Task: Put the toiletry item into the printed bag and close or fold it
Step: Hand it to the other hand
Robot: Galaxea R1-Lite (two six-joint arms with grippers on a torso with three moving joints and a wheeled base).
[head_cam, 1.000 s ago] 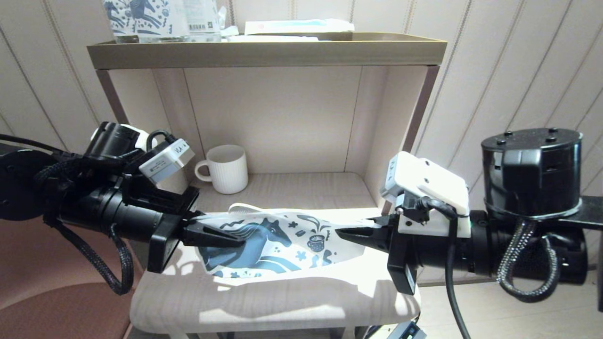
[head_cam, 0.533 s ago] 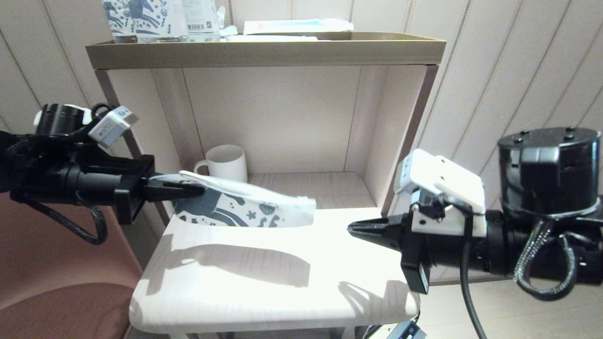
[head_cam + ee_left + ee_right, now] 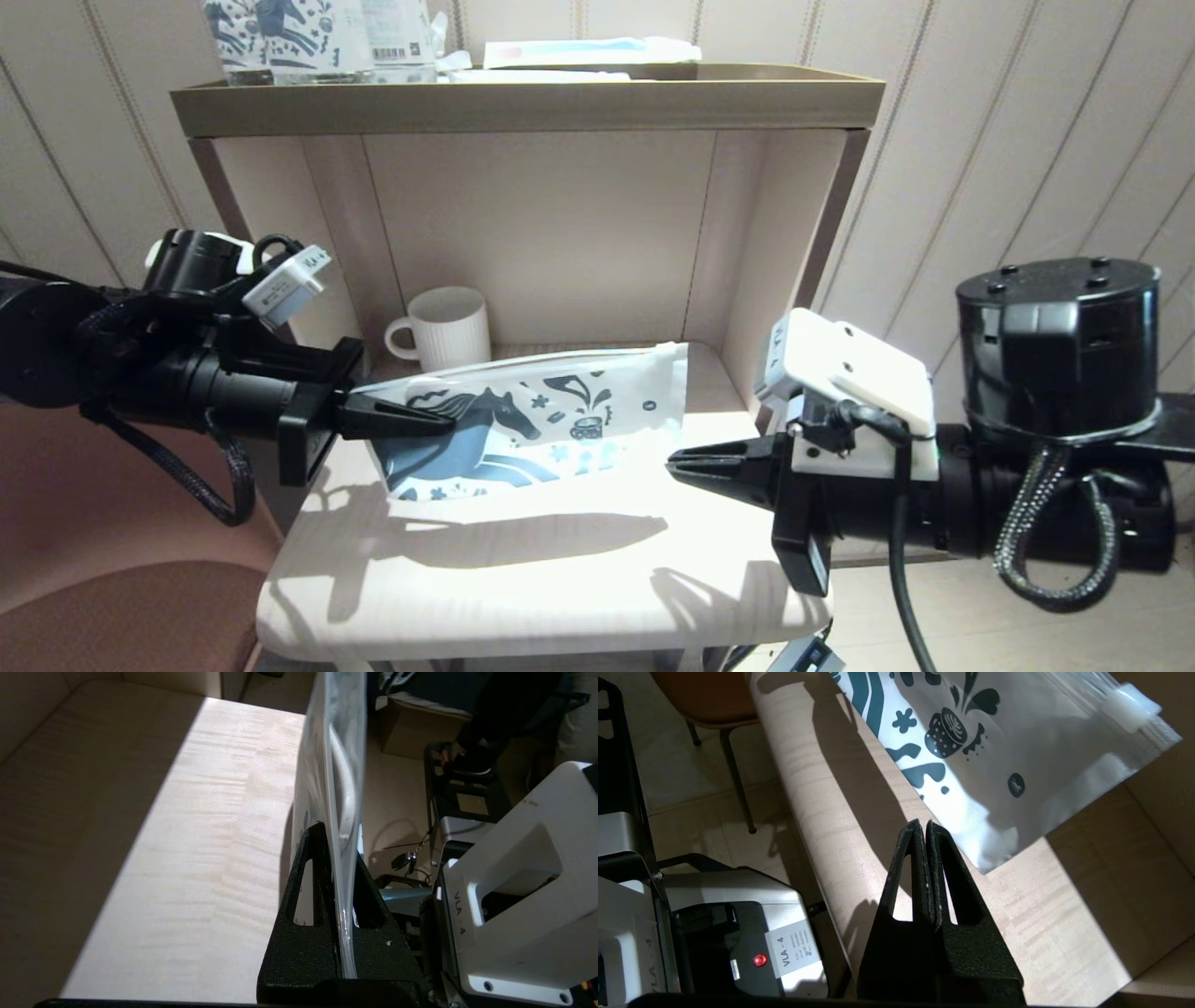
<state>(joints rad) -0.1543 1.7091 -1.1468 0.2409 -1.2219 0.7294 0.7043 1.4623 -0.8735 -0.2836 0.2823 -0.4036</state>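
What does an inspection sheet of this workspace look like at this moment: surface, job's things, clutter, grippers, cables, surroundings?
Surface: pale wooden table, partly sunlit, set in a shelf alcove.
Job's things: printed bag held off the table by one end, white slider at its far corner; a slim white item shows through the bag.
Clutter: white mug at the alcove's back; horse-printed packs and flat packets on the top shelf.
Grippers: left gripper shut on the bag's end; right gripper shut, empty, just off the bag's free end.
Cables: braided black cables hang from both arms.
Surroundings: panelled wall; brown chair on the left.
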